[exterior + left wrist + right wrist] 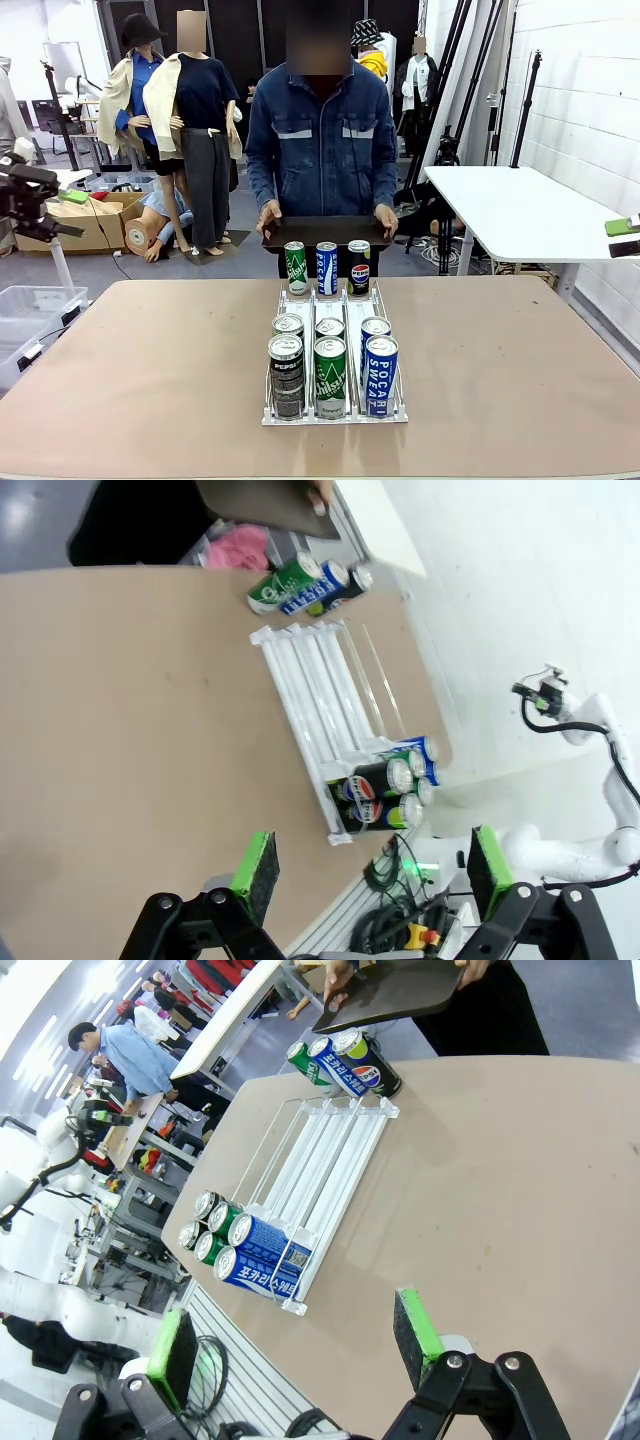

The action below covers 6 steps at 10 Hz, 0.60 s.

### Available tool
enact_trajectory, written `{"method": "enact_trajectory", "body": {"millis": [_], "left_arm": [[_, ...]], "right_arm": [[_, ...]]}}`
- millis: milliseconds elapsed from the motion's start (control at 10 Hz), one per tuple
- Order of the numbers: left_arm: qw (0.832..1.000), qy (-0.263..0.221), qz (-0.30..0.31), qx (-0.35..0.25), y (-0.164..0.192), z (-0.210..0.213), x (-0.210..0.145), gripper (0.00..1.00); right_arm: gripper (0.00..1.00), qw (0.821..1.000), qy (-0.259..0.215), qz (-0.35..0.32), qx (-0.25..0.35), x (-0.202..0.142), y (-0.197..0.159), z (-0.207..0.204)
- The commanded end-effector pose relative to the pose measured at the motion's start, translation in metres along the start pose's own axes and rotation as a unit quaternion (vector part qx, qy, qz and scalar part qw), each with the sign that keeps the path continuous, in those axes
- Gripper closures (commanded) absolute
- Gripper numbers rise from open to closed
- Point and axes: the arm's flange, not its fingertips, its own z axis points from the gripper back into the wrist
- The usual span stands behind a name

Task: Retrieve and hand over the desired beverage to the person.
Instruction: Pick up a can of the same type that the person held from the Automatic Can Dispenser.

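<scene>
I see the person (322, 140) at 12 o'clock of the bench (150, 360), dark blue denim jacket, pale chest stripes, holding a dark tray (322, 232), left tool (372, 865) and right tool (293, 1340) both open, empty

White painted brick wall (590, 80) is running down upper rt; white rectangular side table (510, 205) is standing mid rt; grey floor (130, 268) is showing mid left, w/ brown cardboard box (95, 225) sitting there.
</scene>
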Motion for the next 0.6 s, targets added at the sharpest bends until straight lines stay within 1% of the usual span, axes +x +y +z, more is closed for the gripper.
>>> {"method": "enact_trajectory", "body": {"millis": [0, 100, 200, 500], "left_arm": [[1.0, 0.014, 0.01, 0.016, -0.031, -0.024, -0.009, 0.0], [0.999, 0.017, 0.004, 0.03, -0.047, -0.042, -0.011, 0.0], [0.999, 0.031, 0.001, 0.037, -0.068, -0.059, -0.017, 0.0], [0.996, 0.051, -0.011, 0.079, -0.116, -0.089, -0.022, 0.0]], "right_arm": [[0.0, 1.0, -0.001, -0.002, 0.001, 0.001, 0.0, 0.0], [0.0, 1.0, -0.001, -0.002, 0.001, 0.001, 0.0, 0.0], [0.0, 1.0, -0.001, -0.002, 0.001, 0.001, 0.0, 0.0], [0.0, 1.0, -0.001, -0.002, 0.001, 0.001, 0.0, 0.0]]}}
